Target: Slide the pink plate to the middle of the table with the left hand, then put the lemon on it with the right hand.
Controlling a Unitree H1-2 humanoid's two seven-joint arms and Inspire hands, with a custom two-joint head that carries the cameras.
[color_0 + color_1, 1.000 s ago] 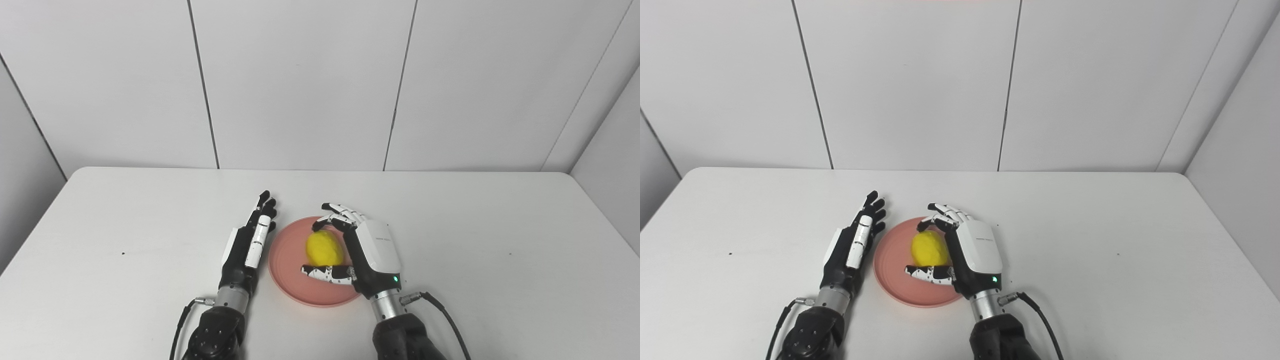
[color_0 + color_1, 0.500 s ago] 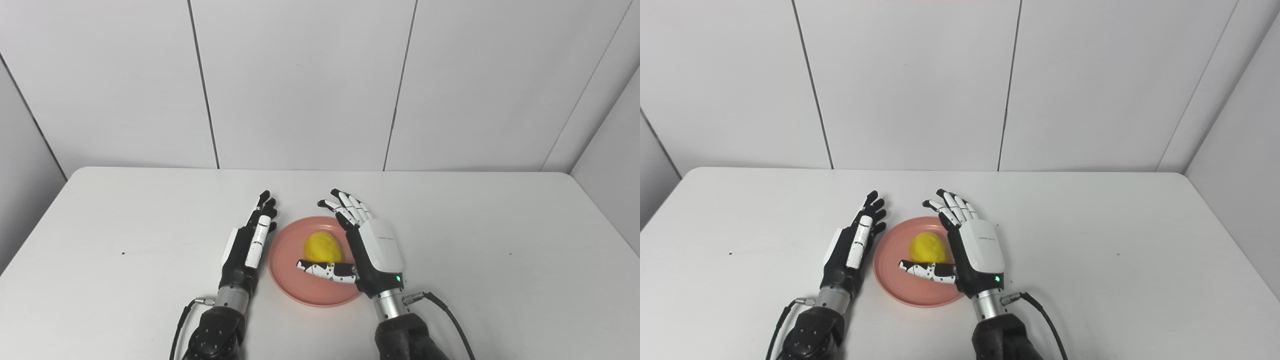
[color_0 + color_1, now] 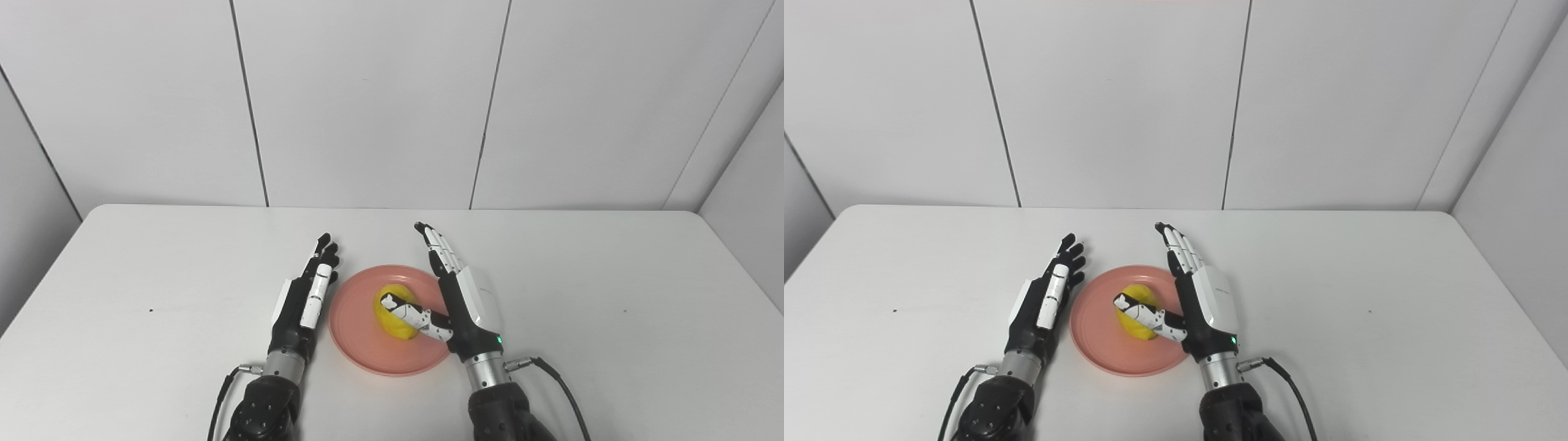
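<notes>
Since the table (image 3: 582,269) already carries the pink plate (image 3: 355,343) near its middle with the lemon (image 3: 395,320) resting on it, the step in hand looks like withdrawal. The right hand (image 3: 462,300), open with fingers straight and thumb crossing above the lemon, would best lift up and back to the right without brushing the fruit. The left hand (image 3: 306,294) lies flat and open just beside the plate's left rim. A second ago the right hand's fingers curled around the lemon; now they have released it.
</notes>
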